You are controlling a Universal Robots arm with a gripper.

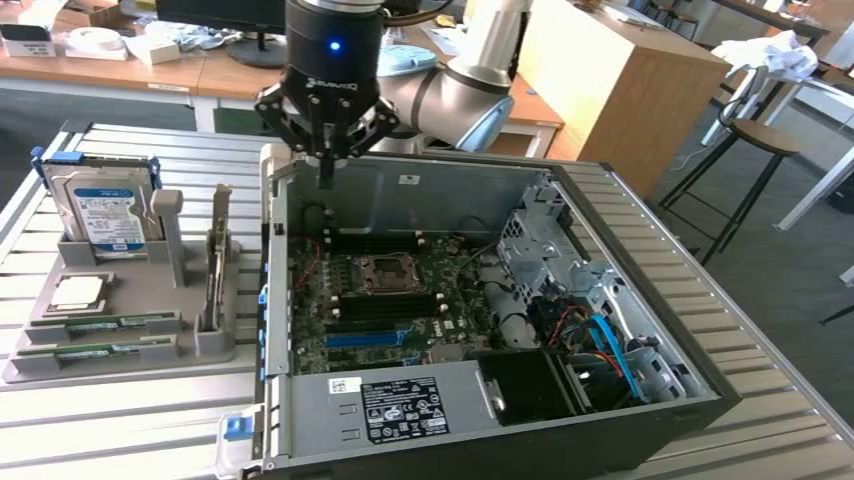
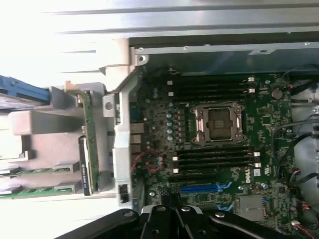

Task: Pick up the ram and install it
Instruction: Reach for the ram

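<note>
Two green ram sticks (image 1: 114, 322) lie flat in the grey holder (image 1: 134, 365) at the exterior view's left, each with a pale sticker; the second ram stick (image 1: 91, 350) sits just in front of the first. In the wrist view they appear as green strips (image 2: 35, 191). My gripper (image 1: 326, 178) hangs over the back left corner of the open computer case (image 1: 627, 420), well away from the holder. Its fingers are shut together, pointing down, with nothing between them. Black memory slots (image 1: 387, 305) run beside the empty processor socket (image 1: 387, 268) on the motherboard (image 2: 164, 114).
The holder also carries a silver hard drive (image 1: 107, 215), a square processor chip (image 1: 78, 292) and an upright green card (image 1: 218, 255). Cables and a drive cage (image 1: 601, 330) crowd the case's right side. A power supply (image 1: 400, 405) lies along its front edge.
</note>
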